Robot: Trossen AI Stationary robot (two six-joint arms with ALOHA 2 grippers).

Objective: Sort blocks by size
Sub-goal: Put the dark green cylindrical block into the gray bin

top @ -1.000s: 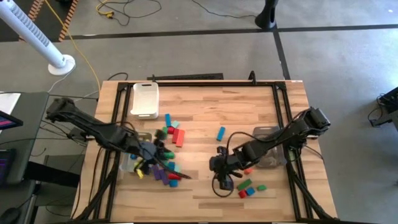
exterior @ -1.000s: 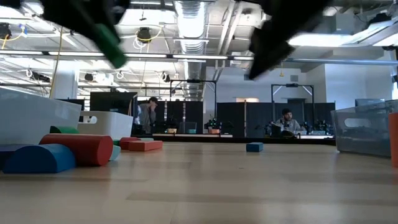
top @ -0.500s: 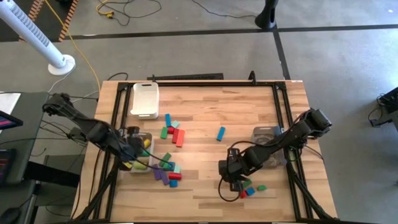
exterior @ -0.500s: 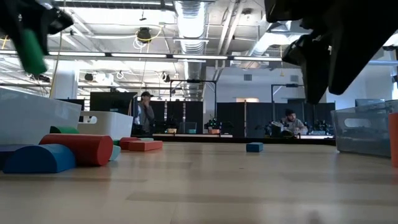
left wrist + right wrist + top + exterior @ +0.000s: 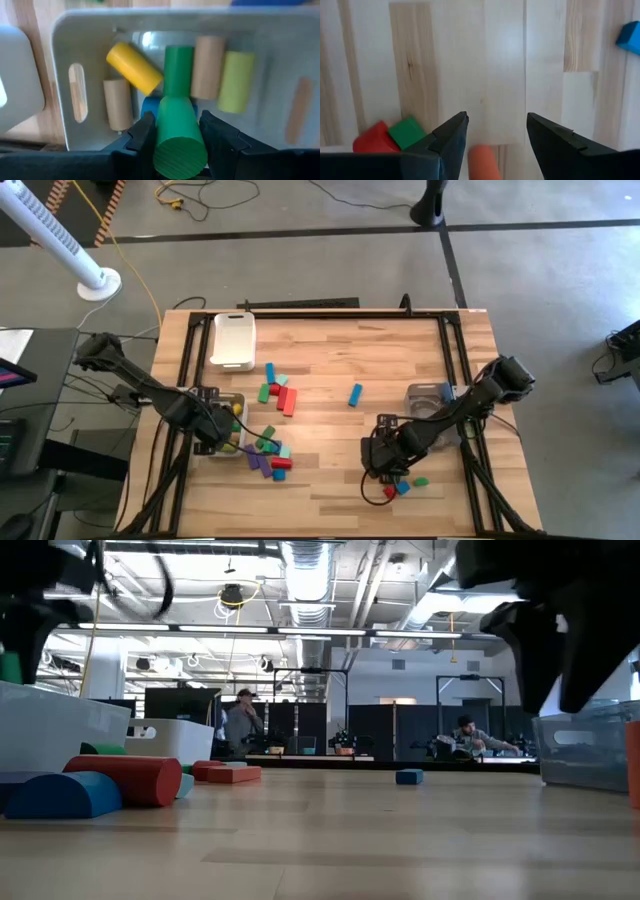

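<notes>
Your left arm has swung back from the block pile to hang over the clear bin, and your right has drawn down over the small cluster at the table's near right.

Your left gripper [image 5: 176, 132] pinches a smooth green cylinder [image 5: 179, 135] above the bin [image 5: 65, 65], where round yellow, tan, lime and green pegs already lie; release carelessly and it may bounce or roll against them, or catch the rim. Your right gripper [image 5: 496, 131], fingers spread, hovers over an orange rounded block [image 5: 484, 162] beside a red [image 5: 370, 142] and a green cube [image 5: 406, 132]; close off-centre and you could nudge those neighbours. The other blocks [image 5: 272, 395] lie scattered on the pale wooden table [image 5: 330, 350].
</notes>
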